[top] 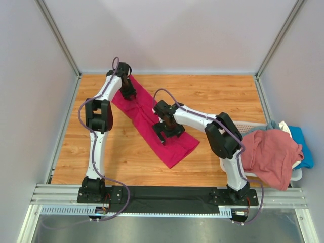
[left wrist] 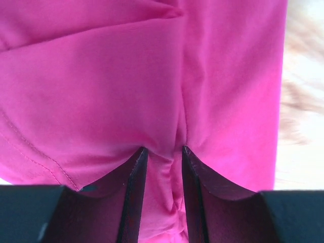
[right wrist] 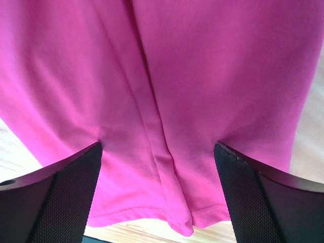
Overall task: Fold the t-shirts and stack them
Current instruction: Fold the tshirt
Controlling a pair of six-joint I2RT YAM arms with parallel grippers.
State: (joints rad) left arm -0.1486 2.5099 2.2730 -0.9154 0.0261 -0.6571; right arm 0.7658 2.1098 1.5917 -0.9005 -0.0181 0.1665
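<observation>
The magenta-red t-shirt (top: 169, 144) lies on the wooden table as a long folded strip, running diagonally from far left to near centre. My left gripper (top: 128, 94) is at its far end. In the left wrist view the gripper (left wrist: 163, 149) is shut on a pinched ridge of the magenta cloth (left wrist: 101, 76). My right gripper (top: 166, 130) is over the middle of the strip. In the right wrist view it (right wrist: 158, 144) is open wide, its fingertips resting on the cloth (right wrist: 212, 61) near a hemmed edge, holding nothing.
A white lattice basket (top: 253, 124) stands at the right table edge. A dusty pink shirt (top: 268, 152) hangs over it, with a blue one (top: 302, 147) and a whitish one (top: 284, 126) behind. Grey walls close in the table on three sides.
</observation>
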